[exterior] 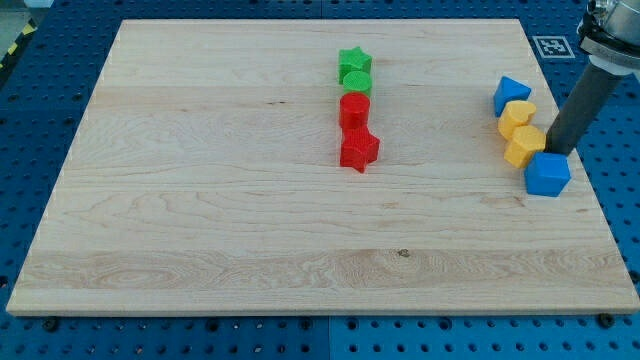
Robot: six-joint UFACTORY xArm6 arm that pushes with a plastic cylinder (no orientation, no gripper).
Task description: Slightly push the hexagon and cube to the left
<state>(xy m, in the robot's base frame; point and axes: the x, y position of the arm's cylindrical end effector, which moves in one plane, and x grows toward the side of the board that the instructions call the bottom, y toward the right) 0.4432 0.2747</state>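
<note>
Two task blocks sat at the worktop's 3 o'clock edge: yellow hexagon, blue cube touching it at 5 o'clock; my tip touched the cube's 12 o'clock side; no gripper was fitted

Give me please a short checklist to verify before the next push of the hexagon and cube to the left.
1. My tip at the right of the blue cube: no, just above its top right corner.
2. Tip touching a block: cannot tell.
3. Yellow hexagon beside the cube: ok, they touch.
4. Board free to their left: ok.
5. Other yellow block and other blue block out of the path: ok, both nearer the view's top.
</note>
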